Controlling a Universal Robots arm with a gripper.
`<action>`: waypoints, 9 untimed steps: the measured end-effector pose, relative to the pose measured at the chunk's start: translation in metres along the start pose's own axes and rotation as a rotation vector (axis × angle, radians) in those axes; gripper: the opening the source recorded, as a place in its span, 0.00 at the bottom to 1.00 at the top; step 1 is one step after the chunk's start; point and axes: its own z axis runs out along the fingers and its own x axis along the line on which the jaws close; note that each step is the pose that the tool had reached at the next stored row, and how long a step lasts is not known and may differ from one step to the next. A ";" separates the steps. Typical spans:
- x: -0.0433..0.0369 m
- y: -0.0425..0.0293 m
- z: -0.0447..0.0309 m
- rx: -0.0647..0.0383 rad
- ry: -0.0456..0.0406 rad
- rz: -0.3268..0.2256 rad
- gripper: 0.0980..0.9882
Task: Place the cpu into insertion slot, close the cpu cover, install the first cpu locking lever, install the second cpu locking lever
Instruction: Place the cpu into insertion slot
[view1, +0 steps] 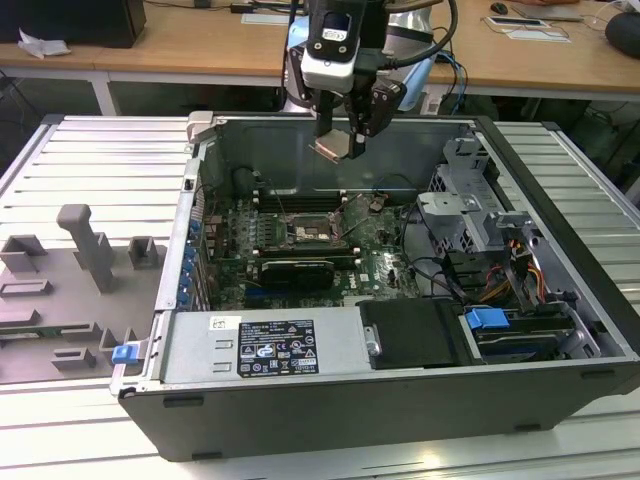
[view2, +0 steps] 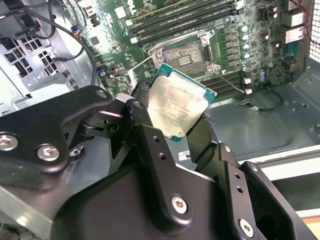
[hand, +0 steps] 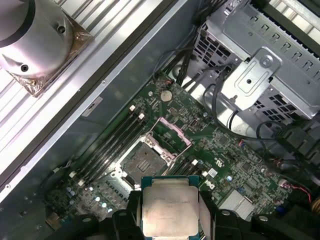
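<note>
A silver-grey top edged in green is shown on the cpu (view2: 177, 102), black is seen on the pincer (view2: 172, 110), green on the motherboard (hand: 235, 165), and a dark grid framed in silvery metal on the insertion slot (hand: 144, 160).

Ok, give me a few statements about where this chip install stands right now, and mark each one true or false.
1. The pincer is gripping the cpu. True.
2. The cpu already sits in the insertion slot. False: it hangs in the pincer above the board, and the slot's pin grid lies bare.
3. The cpu cover is shut over the slot. False: in the first wrist view it stands raised beside the slot.
4. The computer case lies open with the green circuit board exposed. True.
</note>
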 end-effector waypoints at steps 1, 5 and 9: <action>0.0000 0.0000 0.0000 0.000 -0.0004 0.004 0.50; 0.0000 0.0000 0.0000 0.000 -0.0020 0.023 0.50; 0.0000 0.0000 0.0001 -0.001 -0.0039 0.044 0.50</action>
